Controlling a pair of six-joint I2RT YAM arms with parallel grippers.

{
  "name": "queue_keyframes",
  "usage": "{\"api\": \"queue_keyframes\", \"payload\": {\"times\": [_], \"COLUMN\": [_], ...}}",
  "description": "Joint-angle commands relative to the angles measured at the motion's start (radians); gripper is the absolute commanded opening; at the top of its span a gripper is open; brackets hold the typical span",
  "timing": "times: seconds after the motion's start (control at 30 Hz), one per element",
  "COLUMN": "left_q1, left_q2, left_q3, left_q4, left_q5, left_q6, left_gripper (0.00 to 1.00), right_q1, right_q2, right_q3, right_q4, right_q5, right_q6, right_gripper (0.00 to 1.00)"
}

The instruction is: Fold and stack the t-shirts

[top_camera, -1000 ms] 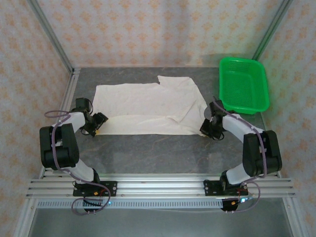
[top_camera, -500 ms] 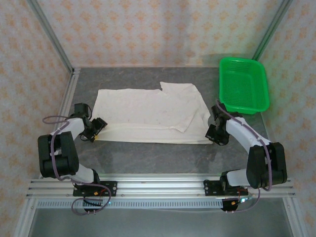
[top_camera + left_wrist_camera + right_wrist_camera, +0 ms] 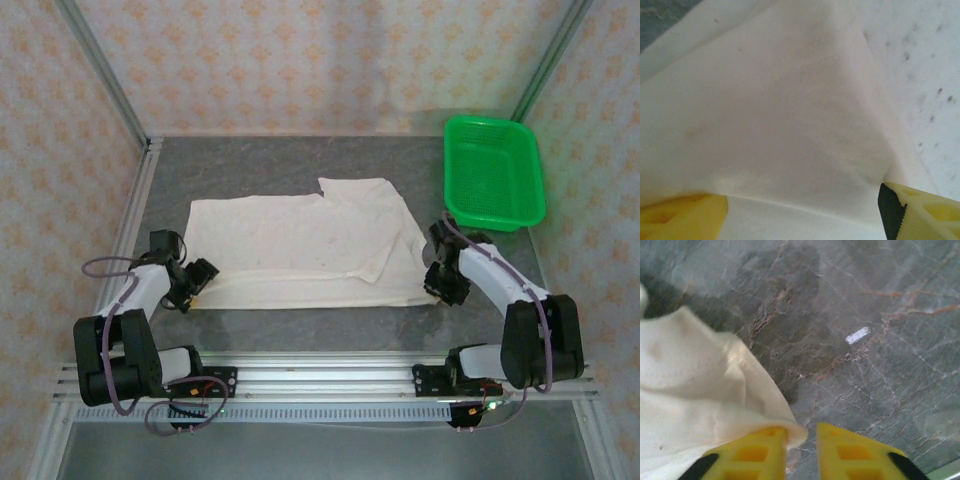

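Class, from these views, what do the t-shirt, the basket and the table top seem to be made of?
T-shirt: soft matte woven or knit cloth, likely cotton; it drapes and creases. Basket: glossy green plastic, with a moulded mesh wall. Table top: grey veined stone or a stone-look laminate, slightly shiny; which one cannot be told.

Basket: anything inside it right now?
The basket looks empty from the top view: only its green mesh floor shows. The t-shirt lies on the table beside it, apart. The near wall's inner foot is hidden.
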Motion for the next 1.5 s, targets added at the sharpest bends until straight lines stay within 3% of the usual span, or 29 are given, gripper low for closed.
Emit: {"api": "queue_keyframes", "payload": {"times": [0.0,0.07,0.2,0.4,0.57,0.93,1.47], "left_q1": [-0.003,-0.007,-0.025,-0.105,-0.313,-0.56,-0.602], "left_q2": [-0.034,-0.084,-0.17,-0.185,-0.171,-0.193,-0.266], "left_q3": [0.023,0.089,0.227,0.387,0.485,0.41,0.373], "left_q4": [-0.105,-0.156,-0.249,-0.3,-0.296,-0.182,-0.174], "left_q5": [-0.038,-0.034,-0.021,-0.029,-0.179,-0.278,-0.312], "left_q6": [-0.017,-0.016,-0.031,-0.051,0.005,-0.007,-0.014], "left_gripper": [0.85,0.87,0.9,0.95,0.96,0.96,0.95], "right_q1": [-0.001,-0.001,0.018,0.226,0.315,0.319,0.32], "right_q2": [-0.058,-0.087,-0.121,0.029,0.145,0.243,0.337], "right_q3": [0.061,0.116,0.198,0.258,0.219,0.171,0.187], "right_q4": [0.02,0.003,0.064,0.191,0.312,0.32,0.337], "right_q5": [0.094,0.085,-0.147,-0.373,-0.428,-0.44,-0.412], "right_q6": [0.039,0.018,0.0,0.098,0.19,0.189,0.173], "right_gripper": [0.42,0.49,0.58,0.57,0.53,0.5,0.46]}}
